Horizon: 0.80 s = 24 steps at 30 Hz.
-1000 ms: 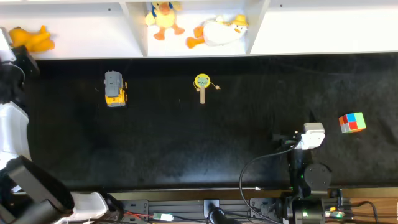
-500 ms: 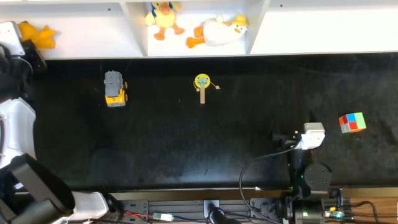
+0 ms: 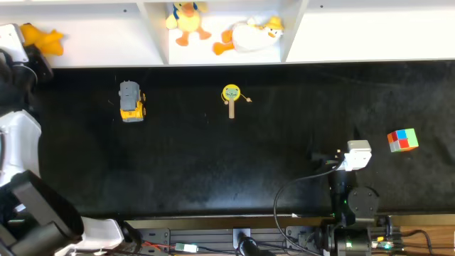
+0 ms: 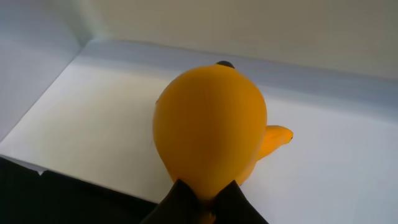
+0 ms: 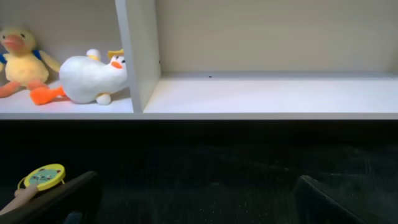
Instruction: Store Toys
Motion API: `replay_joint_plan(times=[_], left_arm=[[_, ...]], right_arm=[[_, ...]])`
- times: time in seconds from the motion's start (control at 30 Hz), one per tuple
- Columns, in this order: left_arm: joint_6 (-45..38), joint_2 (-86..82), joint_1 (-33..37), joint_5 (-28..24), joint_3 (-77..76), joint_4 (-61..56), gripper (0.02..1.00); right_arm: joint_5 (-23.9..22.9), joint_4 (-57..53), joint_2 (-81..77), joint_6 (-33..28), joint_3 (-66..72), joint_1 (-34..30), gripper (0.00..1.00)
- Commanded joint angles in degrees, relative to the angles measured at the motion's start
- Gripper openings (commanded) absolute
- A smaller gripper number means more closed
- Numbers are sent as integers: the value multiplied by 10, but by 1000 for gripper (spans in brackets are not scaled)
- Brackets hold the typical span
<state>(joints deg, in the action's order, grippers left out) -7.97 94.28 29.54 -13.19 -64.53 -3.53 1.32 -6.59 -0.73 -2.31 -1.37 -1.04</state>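
From my left wrist feed, the orange plush toy (image 4: 211, 137) is a smooth, rounded, egg-like body in one plain orange, with a small dark spot at its far top edge and a flat orange flap sticking out on one side. It sits inside the leftmost compartment of the white shelf (image 3: 355, 43), over the compartment floor and near its front lip. I cannot tell whether it rests on the floor or hangs just above it. The left gripper (image 4: 205, 202) has its fingers drawn almost together, pinching the near, narrow end of the toy.

In the middle compartment are a yellow duck (image 3: 186, 18) and, just beside it, a white duck (image 3: 249, 35) with orange feet and a yellow cap, lying on its side.

On the black mat (image 3: 213, 163) in front of the shelf I see a yellow and grey toy truck (image 3: 131, 101) towards the left. A round yellow rattle (image 3: 231, 98) on a wooden handle lies near the middle, and its face carries a greenish picture too small for me to make out. A multicoloured cube (image 3: 402, 139) lies far to the right.

The right gripper (image 5: 196, 202) sits well above the mat near its base, fingers spread wide with nothing between them, facing the shelf.
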Motion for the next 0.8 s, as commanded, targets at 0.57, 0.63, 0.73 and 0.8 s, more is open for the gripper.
replay_joint_plan(times=[0.57, 0.63, 0.73, 0.8], left_arm=[[-12, 28, -24, 3, -12, -42, 69], [-12, 28, -23, 3, -12, -42, 69], [-12, 28, -23, 4, -12, -41, 69], [-12, 28, -23, 4, -12, -37, 69]], right_arm=[[5, 2, 5, 2, 2, -1, 996], [5, 2, 5, 2, 2, -1, 996], [5, 2, 5, 2, 2, -1, 996], [5, 2, 5, 2, 2, -1, 996]])
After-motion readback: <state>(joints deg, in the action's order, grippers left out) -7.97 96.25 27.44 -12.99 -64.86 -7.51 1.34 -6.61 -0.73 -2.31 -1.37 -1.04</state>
